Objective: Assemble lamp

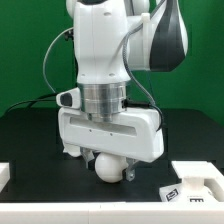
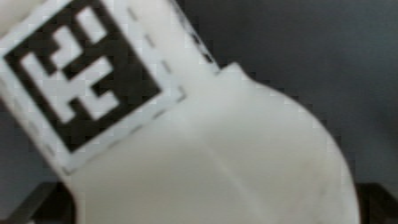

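White tagged piece (image 1: 172, 189) sits at the near worktop (image 1: 40, 150) edge, exterior view's right. Behind it, claw (image 1: 106, 169) is opening around the lamp bulb (image 1: 102, 166), low over the worktop. Can't tell if the bulb touches down.

white arm (image 1: 100, 45) reaching straight down from above, wrist (image 1: 100, 98) vertical, wide gripper (image 1: 107, 172) pointing down and sitting low, dark fingertip (image 1: 129, 172) at the bulb (image 1: 102, 165), jaws opening round it, other finger on its right side
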`<state>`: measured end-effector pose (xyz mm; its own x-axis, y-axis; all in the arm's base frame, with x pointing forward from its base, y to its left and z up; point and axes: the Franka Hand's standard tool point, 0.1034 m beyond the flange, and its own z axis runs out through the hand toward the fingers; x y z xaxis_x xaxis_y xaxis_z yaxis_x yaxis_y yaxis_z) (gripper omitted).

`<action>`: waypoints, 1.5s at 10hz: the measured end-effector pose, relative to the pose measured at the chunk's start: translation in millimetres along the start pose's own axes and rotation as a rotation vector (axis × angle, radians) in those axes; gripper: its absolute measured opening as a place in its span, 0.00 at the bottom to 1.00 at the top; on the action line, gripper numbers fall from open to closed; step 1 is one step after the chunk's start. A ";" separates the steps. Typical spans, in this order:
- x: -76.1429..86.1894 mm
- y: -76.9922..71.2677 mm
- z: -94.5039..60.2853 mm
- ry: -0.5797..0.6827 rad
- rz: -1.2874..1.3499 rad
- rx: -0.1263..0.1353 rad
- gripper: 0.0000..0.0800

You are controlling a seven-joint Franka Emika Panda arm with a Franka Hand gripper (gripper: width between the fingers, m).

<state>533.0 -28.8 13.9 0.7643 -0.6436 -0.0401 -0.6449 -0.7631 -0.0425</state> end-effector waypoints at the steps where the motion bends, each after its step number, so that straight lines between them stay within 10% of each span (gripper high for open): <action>1: -0.1 0.1 0.2 0.000 0.000 0.000 0.87; 15: -7.4 -2.0 -7.7 -0.036 -0.894 -0.051 0.87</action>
<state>528.7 -22.9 22.0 0.9800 0.1938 -0.0444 0.1927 -0.9809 -0.0283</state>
